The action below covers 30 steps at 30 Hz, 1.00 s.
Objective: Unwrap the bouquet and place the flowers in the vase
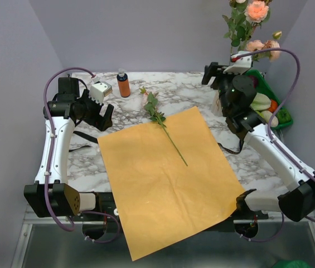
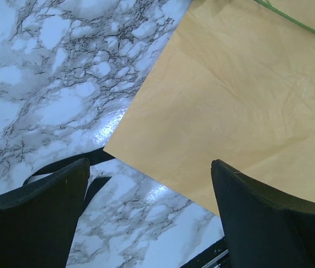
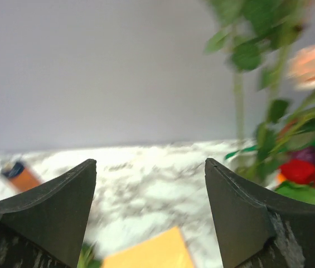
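Part of the marble table [image 1: 202,89] is covered by the orange paper [image 1: 165,184], which is spread flat and hangs over the near edge between the two arm bases. Two grippers are held above the surface. The left gripper [image 1: 106,117] is poised over the paper's far left corner, and its jaws are seen fully spread in the left wrist view, with nothing between them. The right gripper [image 1: 212,73] is raised at the far right, just beside the flowers [image 1: 249,25]. Its jaws are also seen wide apart and empty in the right wrist view. The flowers are stood upright at the far right corner, with peach-pink heads and green leaves above the right arm. The vase cannot be made out, since it is hidden behind that arm. A green tray [image 1: 286,119] of vegetables is set just behind the right arm. One stem [image 1: 171,138] is laid diagonally on the paper, its leaves and small bud resting on the marble past the paper's far edge. A black ribbon [image 2: 98,157] is left on the marble beside the paper's left corner. A bottle [image 1: 124,84] is stood at the far edge, well apart from the flowers.
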Each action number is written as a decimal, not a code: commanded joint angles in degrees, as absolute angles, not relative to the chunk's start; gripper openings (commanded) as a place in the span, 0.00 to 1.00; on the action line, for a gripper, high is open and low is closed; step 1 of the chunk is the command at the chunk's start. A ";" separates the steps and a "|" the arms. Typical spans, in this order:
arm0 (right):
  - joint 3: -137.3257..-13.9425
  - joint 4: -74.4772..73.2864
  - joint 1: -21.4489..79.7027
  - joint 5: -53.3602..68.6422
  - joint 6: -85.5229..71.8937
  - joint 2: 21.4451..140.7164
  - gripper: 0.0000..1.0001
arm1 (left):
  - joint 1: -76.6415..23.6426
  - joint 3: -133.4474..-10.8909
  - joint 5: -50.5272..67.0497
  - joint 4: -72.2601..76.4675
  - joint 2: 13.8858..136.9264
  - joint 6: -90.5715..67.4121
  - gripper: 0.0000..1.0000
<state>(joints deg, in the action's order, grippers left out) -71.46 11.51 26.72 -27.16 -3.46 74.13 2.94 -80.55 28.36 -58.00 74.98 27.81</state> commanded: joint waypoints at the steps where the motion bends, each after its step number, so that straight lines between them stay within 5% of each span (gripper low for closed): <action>1: -67.33 1.86 33.64 -26.99 -7.20 72.86 0.86 | 3.16 -80.42 30.32 -58.45 72.87 27.60 0.99; 30: -94.74 -22.15 40.08 -5.54 -5.98 119.96 0.81 | 3.16 -79.54 29.88 -60.03 69.78 27.60 0.99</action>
